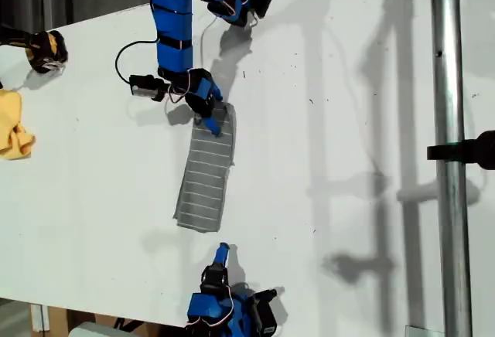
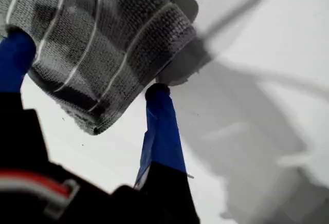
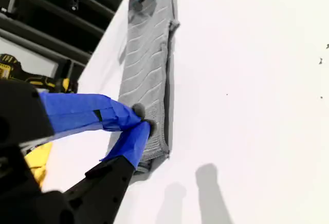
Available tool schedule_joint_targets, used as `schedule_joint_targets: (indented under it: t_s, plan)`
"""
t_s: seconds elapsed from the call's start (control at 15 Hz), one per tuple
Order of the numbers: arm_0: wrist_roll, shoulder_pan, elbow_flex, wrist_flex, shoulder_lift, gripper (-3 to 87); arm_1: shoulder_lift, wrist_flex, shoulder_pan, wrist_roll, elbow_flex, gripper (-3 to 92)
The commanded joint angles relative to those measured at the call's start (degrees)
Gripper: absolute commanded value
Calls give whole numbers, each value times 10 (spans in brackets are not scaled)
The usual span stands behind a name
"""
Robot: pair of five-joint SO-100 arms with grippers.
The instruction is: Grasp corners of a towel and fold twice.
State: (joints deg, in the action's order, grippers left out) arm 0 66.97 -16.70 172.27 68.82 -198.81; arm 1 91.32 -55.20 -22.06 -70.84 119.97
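While my first gripper [image 1: 213, 124] straddles the folded grey white-striped cloth towel [image 1: 205, 176] with jaws parted, it should bite every layer squarely; my second gripper [image 1: 222, 253], near the white worktop's [image 1: 348, 120] edge, is closed, empty.

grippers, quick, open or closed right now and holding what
My first gripper: open, its fingers straddling one end of the folded towel, not pinching it.
My second gripper: shut, empty, tips just above the towel's other end.
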Motion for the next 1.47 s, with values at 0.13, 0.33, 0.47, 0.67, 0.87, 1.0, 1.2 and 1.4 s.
schedule_joint_targets:
  t_s: [0.13,0.33,0.47,0.67,0.87,1.0,1.2,1.4]
  plan:
    - [7,4,-10,7,-3,-9,-35,10,-1,4,-50,393]
    - [8,4,-10,9,-3,-9,-55,28,-13,27,-72,306]
    - [11,5,-10,11,-3,-9,-74,40,-16,51,-100,225]
    - [14,8,-10,12,-3,-9,-85,42,-31,52,-112,12]
    - [13,8,-10,12,-3,-9,-32,9,-33,67,-84,0]
    - [12,8,-9,12,-3,-9,53,-43,-28,58,-27,0]
    - [11,6,-8,11,-4,-9,237,-151,-4,4,80,0]
    - [9,5,-6,9,-4,-9,374,-266,30,-82,163,-1]
